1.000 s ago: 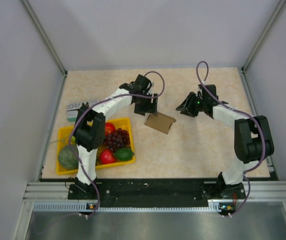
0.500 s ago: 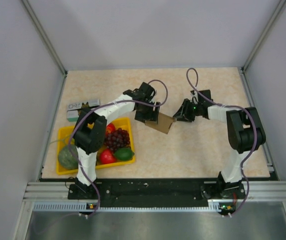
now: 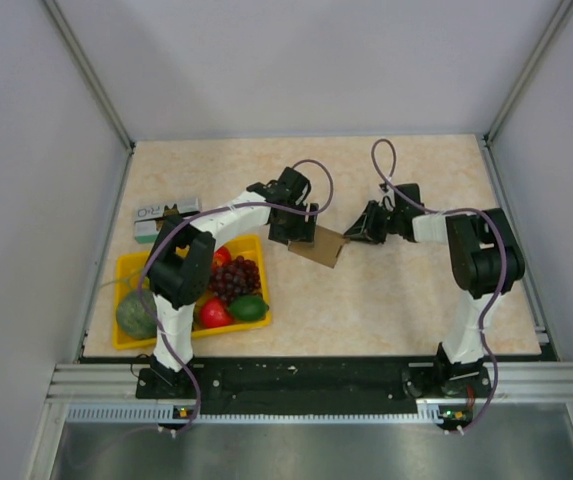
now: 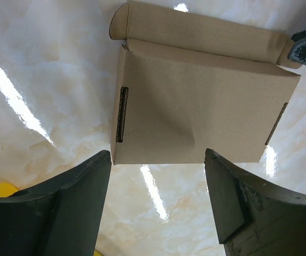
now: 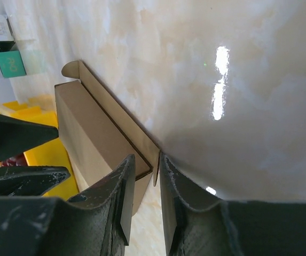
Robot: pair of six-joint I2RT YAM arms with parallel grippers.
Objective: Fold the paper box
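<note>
Beige marbled table (image 3: pixel 406 290), glossy w/ light glare. Box (image 3: pixel 319 247) sits near centre, between both arms and just right of yellow tray (image 3: pixel 126 266) of fruit. It's plain brown kraft, partly folded: low flat body, smooth top panel, narrow slot cut at each short side, one long flap (image 4: pixel 195 29) along the edge w/ rounded tab at its end. L gripper (image 4: pixel 158 160) is spread wide, over the box's near edge, fingers not touching it. R gripper (image 5: pixel 144 165) is at a narrow gap, flap end between its fingers; can't tell if clamped. Green-white carton (image 3: pixel 161 215) sits beyond the tray.
</note>
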